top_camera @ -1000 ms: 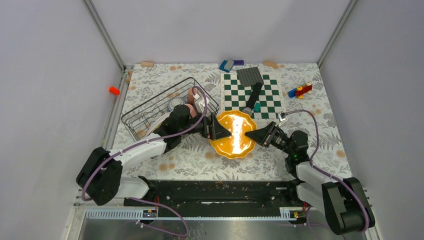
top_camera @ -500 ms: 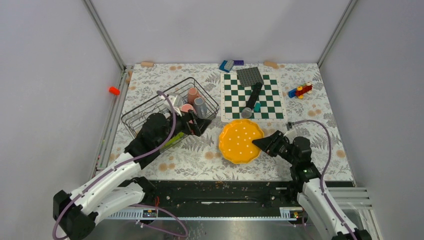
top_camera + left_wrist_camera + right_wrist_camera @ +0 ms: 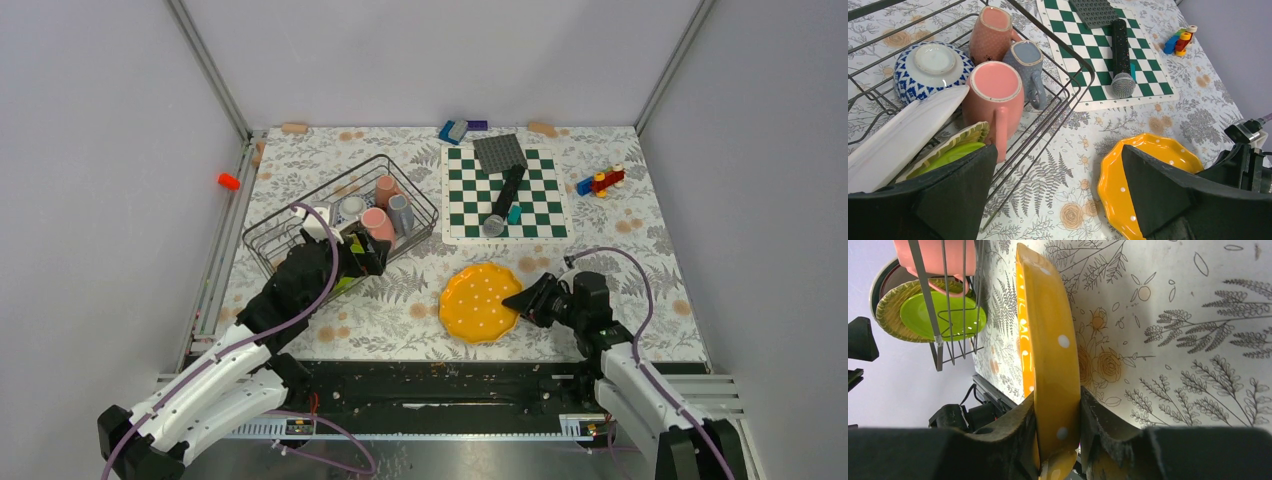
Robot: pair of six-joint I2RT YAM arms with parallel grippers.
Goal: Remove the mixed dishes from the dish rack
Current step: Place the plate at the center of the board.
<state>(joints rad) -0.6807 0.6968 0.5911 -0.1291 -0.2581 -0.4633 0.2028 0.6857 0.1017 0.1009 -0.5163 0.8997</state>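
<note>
Plates, four in all: one yellow-orange plate (image 3: 1148,175) on the surface at six o'clock from the single checkered board (image 3: 465,190), plus one white plate (image 3: 898,140), one yellow-green plate and one lime-green plate (image 3: 948,152) in the one dish rack (image 3: 272,236). Mugs, three: near pink mug (image 3: 993,95), far pink mug (image 3: 993,30), one grey mug (image 3: 1025,65). One blue patterned bowl (image 3: 930,65). One microphone (image 3: 505,198).

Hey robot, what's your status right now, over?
Left jaws open, empty, by the dish rack. Right jaws shut on the orange plate, outside the rack. Three mugs, bowl, white plate, yellow-green plate, green plate in rack. Nothing blocking.
</note>
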